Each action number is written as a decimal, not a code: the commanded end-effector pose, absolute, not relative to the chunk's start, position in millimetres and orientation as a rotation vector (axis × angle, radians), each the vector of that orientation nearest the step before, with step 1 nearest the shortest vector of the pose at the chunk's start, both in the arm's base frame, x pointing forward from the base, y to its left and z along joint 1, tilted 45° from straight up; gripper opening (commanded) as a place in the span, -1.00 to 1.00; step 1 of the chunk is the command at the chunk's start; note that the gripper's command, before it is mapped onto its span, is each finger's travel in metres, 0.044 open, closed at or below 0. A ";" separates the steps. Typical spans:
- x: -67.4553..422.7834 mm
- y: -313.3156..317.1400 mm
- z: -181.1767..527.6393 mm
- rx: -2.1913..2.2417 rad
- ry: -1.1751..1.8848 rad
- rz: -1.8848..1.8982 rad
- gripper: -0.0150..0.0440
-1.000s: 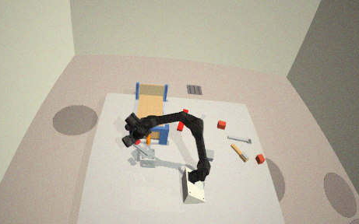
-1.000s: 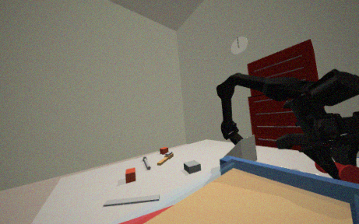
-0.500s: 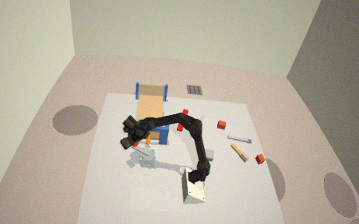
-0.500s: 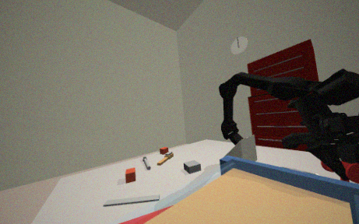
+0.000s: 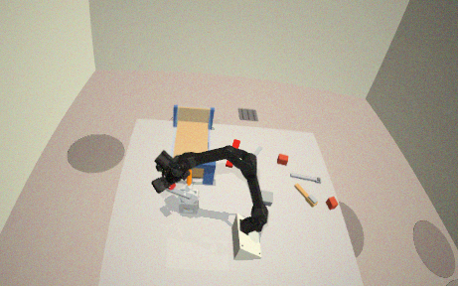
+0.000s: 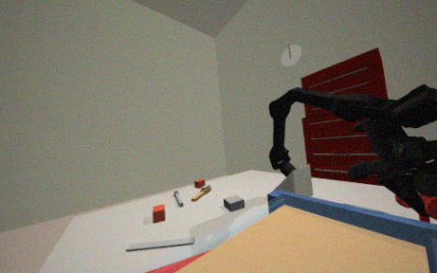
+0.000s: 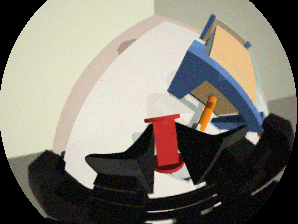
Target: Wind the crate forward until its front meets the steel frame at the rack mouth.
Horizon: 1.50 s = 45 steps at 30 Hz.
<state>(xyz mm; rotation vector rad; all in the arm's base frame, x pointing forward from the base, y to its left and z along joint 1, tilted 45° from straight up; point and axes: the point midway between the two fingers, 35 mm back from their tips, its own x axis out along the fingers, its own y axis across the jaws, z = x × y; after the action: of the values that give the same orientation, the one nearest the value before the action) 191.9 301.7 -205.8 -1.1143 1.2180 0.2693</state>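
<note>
Winding stage. Left of the winch (image 5: 188, 204), my gripper (image 7: 160, 124) is clamped on the red handle grip (image 7: 165, 137); right of it, the orange strap (image 7: 208, 113) runs to the crate (image 5: 191, 136) in the blue-framed cubby. I judge over-cranking could tip the crate.

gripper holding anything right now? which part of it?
Yes. The gripper is shut on the red cylindrical grip of the winch handle, clamped across its lower half, near the winch in front of the blue-framed rack.
</note>
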 end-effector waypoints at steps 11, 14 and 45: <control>154.9 300.2 -210.2 -1.126 1.259 0.302 -0.49; 150.6 299.7 -210.1 -1.126 1.259 0.302 -0.49; 112.2 287.8 -202.9 -1.126 1.262 0.304 -0.49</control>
<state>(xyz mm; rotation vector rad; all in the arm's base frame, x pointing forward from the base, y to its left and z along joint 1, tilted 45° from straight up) 122.9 294.2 -203.7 -1.1149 1.2409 0.3015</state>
